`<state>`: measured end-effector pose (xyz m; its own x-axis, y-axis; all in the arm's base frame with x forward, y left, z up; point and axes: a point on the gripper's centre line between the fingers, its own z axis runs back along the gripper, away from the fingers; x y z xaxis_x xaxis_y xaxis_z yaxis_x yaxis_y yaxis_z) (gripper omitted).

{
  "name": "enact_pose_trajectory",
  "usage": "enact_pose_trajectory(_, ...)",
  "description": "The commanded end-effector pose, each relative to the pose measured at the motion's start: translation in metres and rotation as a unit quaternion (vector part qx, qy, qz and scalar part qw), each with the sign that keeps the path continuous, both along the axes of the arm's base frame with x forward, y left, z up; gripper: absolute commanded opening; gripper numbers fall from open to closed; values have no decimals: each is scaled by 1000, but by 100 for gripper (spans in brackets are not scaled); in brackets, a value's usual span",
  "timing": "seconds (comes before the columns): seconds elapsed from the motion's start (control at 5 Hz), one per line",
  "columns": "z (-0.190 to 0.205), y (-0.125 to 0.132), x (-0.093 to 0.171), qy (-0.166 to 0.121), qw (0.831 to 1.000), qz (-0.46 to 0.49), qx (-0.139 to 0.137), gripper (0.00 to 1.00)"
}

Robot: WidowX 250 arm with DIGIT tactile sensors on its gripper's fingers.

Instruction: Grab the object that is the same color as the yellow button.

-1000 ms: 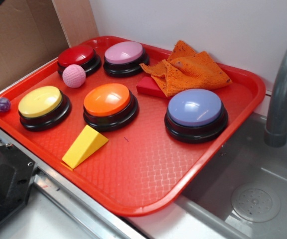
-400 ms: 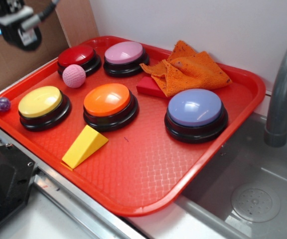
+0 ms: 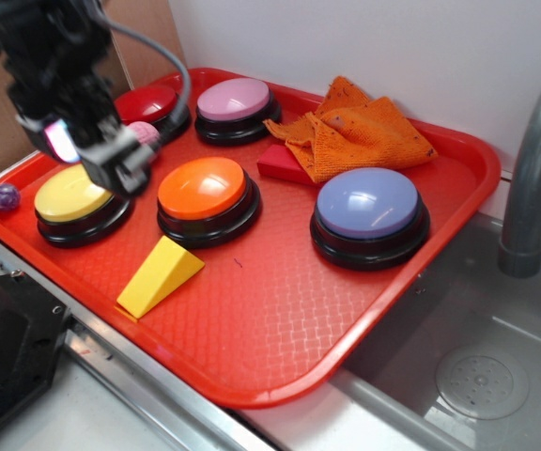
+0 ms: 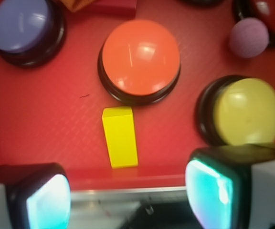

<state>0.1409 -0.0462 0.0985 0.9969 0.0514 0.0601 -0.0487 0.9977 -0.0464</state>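
One yellow wedge [image 3: 159, 276] lies on the red tray [image 3: 280, 310], near the tray's front edge and just in front of the orange button [image 3: 207, 194]. Its long axis runs on a slant in the exterior view, the tall blunt end toward the orange button and the thin edge pointing at the tray's near left rim. In the wrist view the wedge [image 4: 120, 136] reads as a plain upright rectangle, long axis running top to bottom of the picture, with the lighter square end face toward the orange button [image 4: 140, 57] and the far end close to the tray lip [image 4: 128, 179]; the slope is not legible from there.

To the wedge's left stands the yellow button [image 3: 75, 200], a yellow dome on a black base, apart from the wedge. The gripper [image 3: 111, 162] hangs over the yellow button's rear edge in the exterior view, which does not show the gap between its fingers. The wrist view does: two glowing fingertips [image 4: 209, 188] sit wide apart at the bottom corners, nothing between them, so the claw is released and holds nothing, with the wedge lying between and above them in the picture.

Only the exterior view shows the pink button [image 3: 235, 101], the small purple ball [image 3: 6, 197] and the grey faucet [image 3: 533, 178]. Both views catch the orange cloth, the blue button [image 3: 368, 209] and the pink ball [image 4: 248, 37].
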Motion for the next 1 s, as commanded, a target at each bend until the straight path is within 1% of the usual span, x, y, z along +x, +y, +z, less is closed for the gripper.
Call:
enact_pose_trajectory(0.0,-51,-6,11,1,999,29,-14,100)
enact_pose_trajectory(0.2,-68,-6,13,13,998,54,26,100)
enact_pose_trajectory(0.4,-78,-7,15,9,999,47,11,100)
enact_pose_trajectory(0.6,-80,-7,13,-7,998,61,0,0)
enact_pose_trajectory(0.8,-77,-4,15,-11,998,61,-4,0)
